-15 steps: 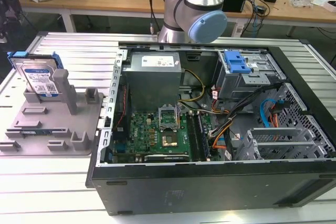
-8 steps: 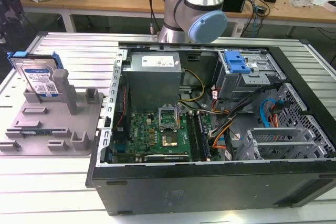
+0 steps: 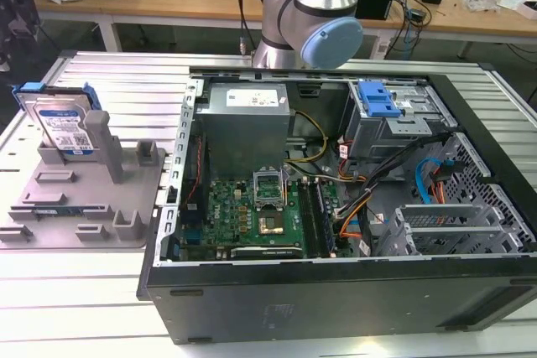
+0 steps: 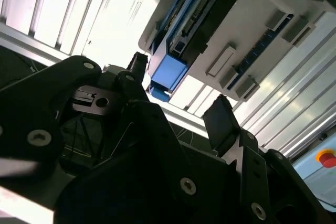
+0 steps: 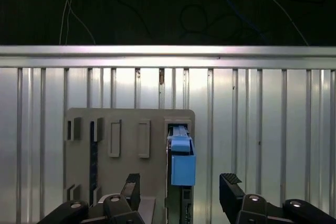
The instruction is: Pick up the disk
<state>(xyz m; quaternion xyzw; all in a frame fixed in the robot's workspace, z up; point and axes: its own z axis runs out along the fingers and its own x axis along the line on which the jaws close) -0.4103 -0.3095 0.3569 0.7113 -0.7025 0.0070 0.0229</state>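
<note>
In the exterior view, the flat silver metal disk with blue side rails (image 3: pixel 60 121) stands upright in the grey plastic fixture with upright posts (image 3: pixel 109 199). One post hides the disk's lower corner, and its label print is too small to read. The silver and pale-blue robot arm (image 3: pixel 323 31) is cut off by the picture's upper edge. In the first wrist view, the picture's edge cuts off the black gripper (image 5: pixel 180 182) just behind its fingertips, and one end of the disk.
</note>
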